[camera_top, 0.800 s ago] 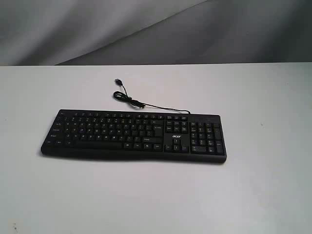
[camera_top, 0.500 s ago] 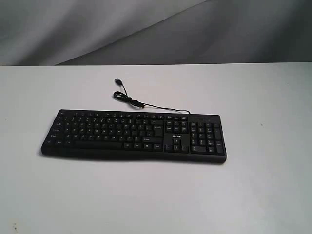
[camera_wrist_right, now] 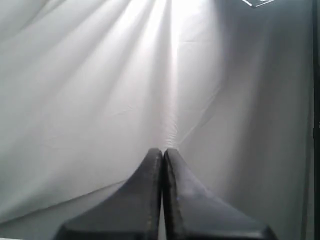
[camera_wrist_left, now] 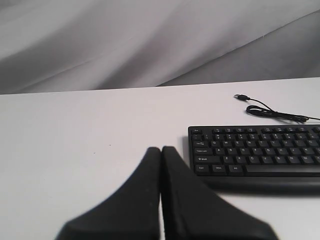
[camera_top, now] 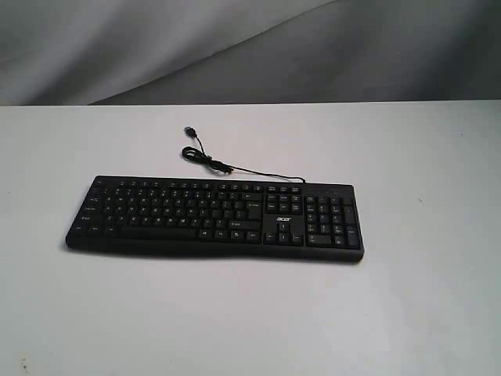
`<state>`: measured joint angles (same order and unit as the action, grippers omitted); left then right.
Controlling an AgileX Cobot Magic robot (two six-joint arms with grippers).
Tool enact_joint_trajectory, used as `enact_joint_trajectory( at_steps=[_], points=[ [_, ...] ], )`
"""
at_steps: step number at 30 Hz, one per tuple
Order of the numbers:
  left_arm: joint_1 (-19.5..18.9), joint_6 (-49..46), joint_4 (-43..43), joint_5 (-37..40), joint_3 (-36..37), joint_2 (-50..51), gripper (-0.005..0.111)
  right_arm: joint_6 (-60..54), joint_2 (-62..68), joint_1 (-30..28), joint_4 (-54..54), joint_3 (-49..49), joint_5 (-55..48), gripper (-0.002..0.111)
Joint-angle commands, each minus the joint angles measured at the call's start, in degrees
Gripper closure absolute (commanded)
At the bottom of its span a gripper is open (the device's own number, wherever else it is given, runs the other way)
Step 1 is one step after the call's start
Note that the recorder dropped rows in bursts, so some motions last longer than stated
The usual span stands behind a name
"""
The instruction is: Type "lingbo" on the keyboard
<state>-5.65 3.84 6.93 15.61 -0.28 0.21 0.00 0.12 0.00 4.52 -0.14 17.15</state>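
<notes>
The black keyboard (camera_top: 215, 219) lies flat in the middle of the white table (camera_top: 407, 313), number pad to the right, with its thin black cable (camera_top: 210, 160) curling away behind it. Neither arm shows in the exterior view. In the left wrist view my left gripper (camera_wrist_left: 161, 150) is shut with nothing in it, hovering over bare table just off the left end of the keyboard (camera_wrist_left: 255, 155). My right gripper (camera_wrist_right: 163, 151) is also shut and empty; its camera faces only the grey cloth backdrop (camera_wrist_right: 100, 90), with no keyboard in that view.
A wrinkled grey cloth backdrop (camera_top: 235, 47) hangs behind the table's far edge. The cable's plug (camera_top: 189, 131) rests on the table behind the keyboard. White tabletop lies on all sides of the keyboard.
</notes>
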Motion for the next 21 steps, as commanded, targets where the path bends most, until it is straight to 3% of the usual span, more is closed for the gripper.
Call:
enact_joint_trajectory(
  at_steps=[1,4,10,18,21],
  points=[
    [-0.06,0.12,-0.21,-0.39,0.28,-0.21,0.106,2.07,-0.12,0.0,-0.27,0.14,7.33,0.108],
    [-0.06,0.12,-0.21,-0.39,0.28,-0.21,0.106,17.89,-0.12,0.0,-2.8,0.14,16.75,0.108],
    [-0.06,0.12,-0.21,-0.39,0.28,-0.21,0.106,22.54,10.26,0.0,3.7,-9.13,20.18,0.108],
    [-0.06,0.12,-0.21,-0.39,0.28,-0.21,0.106,26.03,46.15,0.03,12.89,-44.38,-16.11,0.108],
    [-0.06,0.12,-0.21,-0.39,0.28,-0.21,0.106,22.41,59.72,0.03,12.89,-57.91,-29.33,0.108]
  ],
)
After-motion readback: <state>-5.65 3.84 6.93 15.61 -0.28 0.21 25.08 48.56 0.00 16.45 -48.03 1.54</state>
